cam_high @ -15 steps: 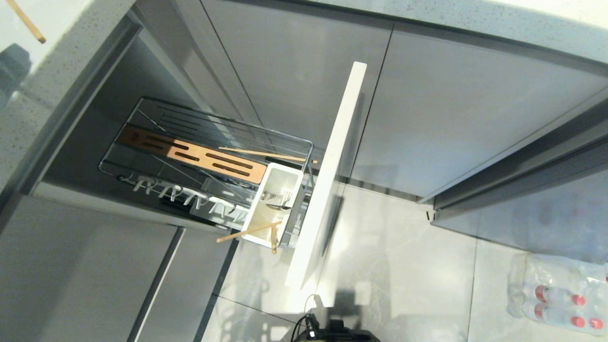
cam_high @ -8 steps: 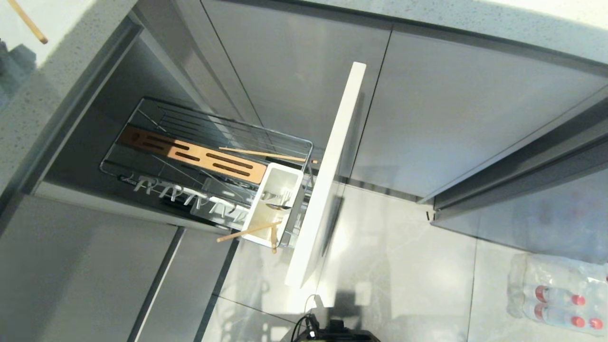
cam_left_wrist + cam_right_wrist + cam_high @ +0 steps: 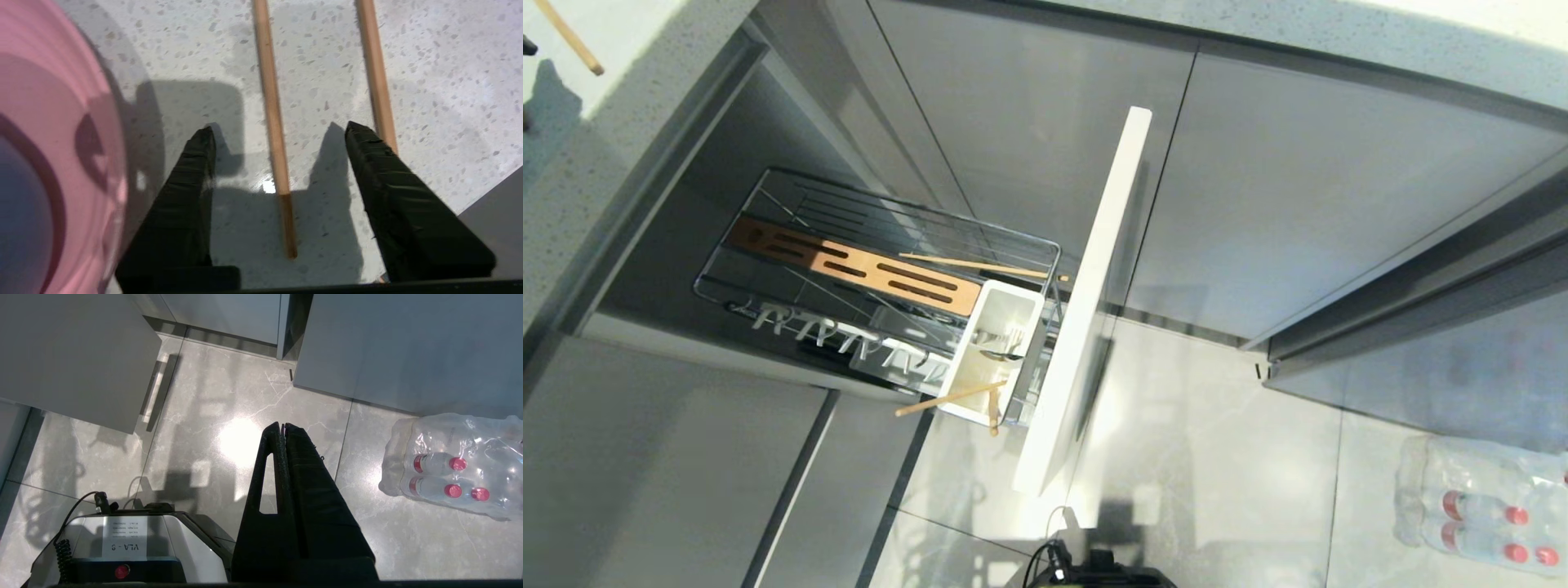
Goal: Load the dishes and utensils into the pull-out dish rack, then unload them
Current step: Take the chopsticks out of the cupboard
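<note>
My left gripper (image 3: pixel 278 130) hangs open just over the speckled countertop (image 3: pixel 429 102). One pale wooden chopstick (image 3: pixel 271 102) lies loose between its fingers, and a second chopstick (image 3: pixel 376 73) lies just outside one fingertip. The salmon-pink plate (image 3: pixel 61 122) sits beside the gripper, with a bluish round shape (image 3: pixel 16 220) on it. In the head view the pull-out dish rack (image 3: pixel 1029 241) stands out of the cabinet. One more chopstick (image 3: pixel 980 265) rests across its wires and two (image 3: pixel 947 398) stick out of the white utensil cup (image 3: pixel 976 351). My right gripper (image 3: pixel 282 424) is parked, shut and empty, above the floor.
The rack's pale cabinet front (image 3: pixel 1094 302) juts into the aisle. A wrapped pack of water bottles (image 3: pixel 1478 506) lies on the floor at the right. My own base (image 3: pixel 122 547) is below the right arm. Grey cabinet doors close off the far side.
In the head view the dark shape over the counter at the top left is still in the picture. The chopstick there stays lying. The rack has not moved.
</note>
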